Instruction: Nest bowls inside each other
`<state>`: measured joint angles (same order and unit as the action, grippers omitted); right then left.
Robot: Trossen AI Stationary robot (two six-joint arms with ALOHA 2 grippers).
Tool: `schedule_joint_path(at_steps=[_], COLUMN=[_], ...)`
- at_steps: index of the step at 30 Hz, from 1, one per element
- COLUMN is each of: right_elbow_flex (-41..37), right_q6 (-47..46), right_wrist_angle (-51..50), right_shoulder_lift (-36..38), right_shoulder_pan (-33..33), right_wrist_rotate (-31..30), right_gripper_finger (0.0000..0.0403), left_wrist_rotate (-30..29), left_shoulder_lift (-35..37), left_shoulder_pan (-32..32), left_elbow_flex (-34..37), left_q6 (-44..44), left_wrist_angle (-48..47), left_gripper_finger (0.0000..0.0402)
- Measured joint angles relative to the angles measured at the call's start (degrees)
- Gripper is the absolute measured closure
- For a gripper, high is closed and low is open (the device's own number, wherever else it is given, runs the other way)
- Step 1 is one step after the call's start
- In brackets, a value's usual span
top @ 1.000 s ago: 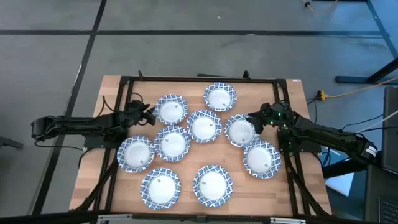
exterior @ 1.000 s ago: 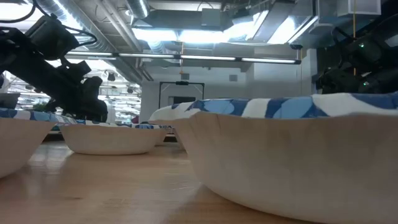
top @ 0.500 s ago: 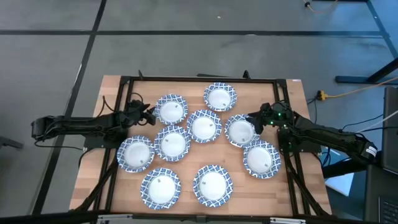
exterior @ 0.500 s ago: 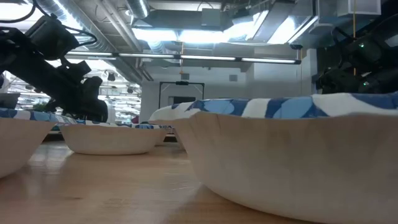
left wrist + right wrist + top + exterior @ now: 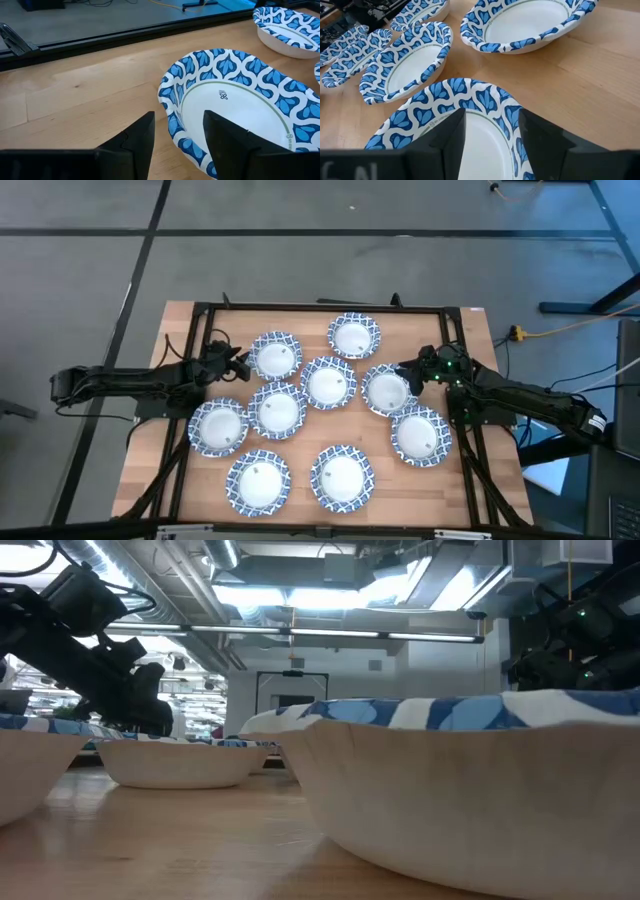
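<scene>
Nothing has moved since the earlier frames. Nine bowls (image 5: 327, 383) lie singly on the wooden surface (image 5: 180, 470), none nested. Left tool (image 5: 240, 360) hovers by the outer rim of the far-left bowl (image 5: 275, 356), fingers spread, gripping nothing. Right tool (image 5: 403, 370) likewise hovers over the rim of the right-hand bowl (image 5: 387, 390), unclosed.
</scene>
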<state>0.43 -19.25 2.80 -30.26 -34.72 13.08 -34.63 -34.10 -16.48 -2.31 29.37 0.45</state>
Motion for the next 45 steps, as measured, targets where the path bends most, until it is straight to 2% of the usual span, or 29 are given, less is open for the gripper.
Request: schedule_joint_path(at_steps=[24,30,33,39,42,45], right_elbow_flex=[-0.04,-0.04,-0.04,-0.04,-0.04,-0.04], right_q6=[0.03,1.46,1.36,-3.23,-6.04,-11.70], right_wrist_angle=[0.91,6.19,10.60,17.07,21.06,29.90], right_shoulder_lift=[0.00,0.00,0.00,0.00,-0.04,0.00], right_shoulder_pan=[0.01,0.00,0.02,0.02,0.02,0.02], right_wrist_rotate=[0.02,0.02,0.00,-0.85,-1.09,-1.47], right_gripper_finger=[0.0219,0.0216,0.0194,0.0119,0.0103,0.0100], left_wrist_rotate=[-0.01,-0.01,0.00,-0.01,-0.01,-0.01], left_shoulder_lift=[-0.01,0.00,-0.01,0.00,-0.01,0.01], left_shoulder_pan=[-0.01,-0.01,-0.01,0.01,0.01,0.01], left_elbow_flex=[-0.01,0.00,-0.02,-0.01,0.00,0.00], left_q6=[0.01,0.01,0.01,0.00,0.04,0.01], left_wrist_angle=[0.01,0.00,0.02,0.04,0.29,0.81], left_gripper_finger=[0.0239,0.0239,0.0239,0.0239,0.0239,0.0239])
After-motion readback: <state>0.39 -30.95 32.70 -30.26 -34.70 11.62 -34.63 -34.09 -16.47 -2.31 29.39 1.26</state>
